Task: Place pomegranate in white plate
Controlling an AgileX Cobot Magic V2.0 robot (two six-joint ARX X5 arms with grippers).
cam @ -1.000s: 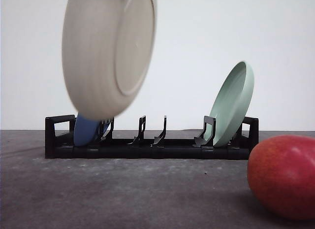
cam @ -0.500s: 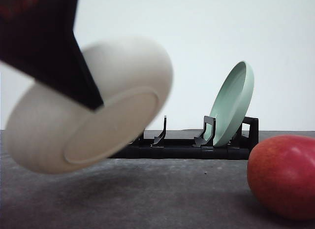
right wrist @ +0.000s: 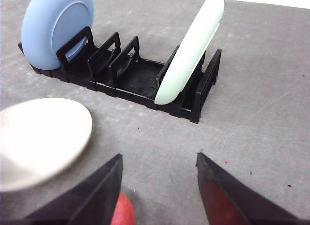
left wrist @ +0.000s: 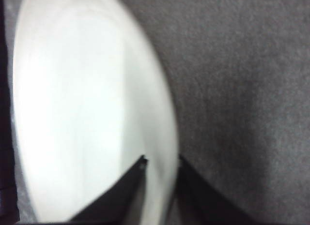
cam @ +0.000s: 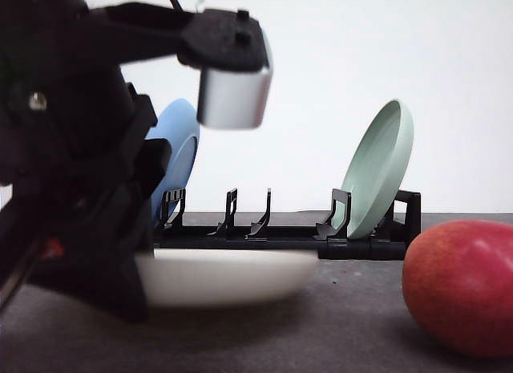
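With our left tool point(left wrist: 160, 159) clamped on the plate point(cam: 232, 277) rim low over the desk point(right wrist: 252, 89) and our right tool point(right wrist: 160, 162) spread empty, the pomegranate point(cam: 465, 285) beside the plate looks heavy, firm and smooth-skinned, best gripped across its middle

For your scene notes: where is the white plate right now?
In the front view the white plate lies low at the left, before the black rack, its rim between the left gripper's jaws; the pomegranate is at its right.
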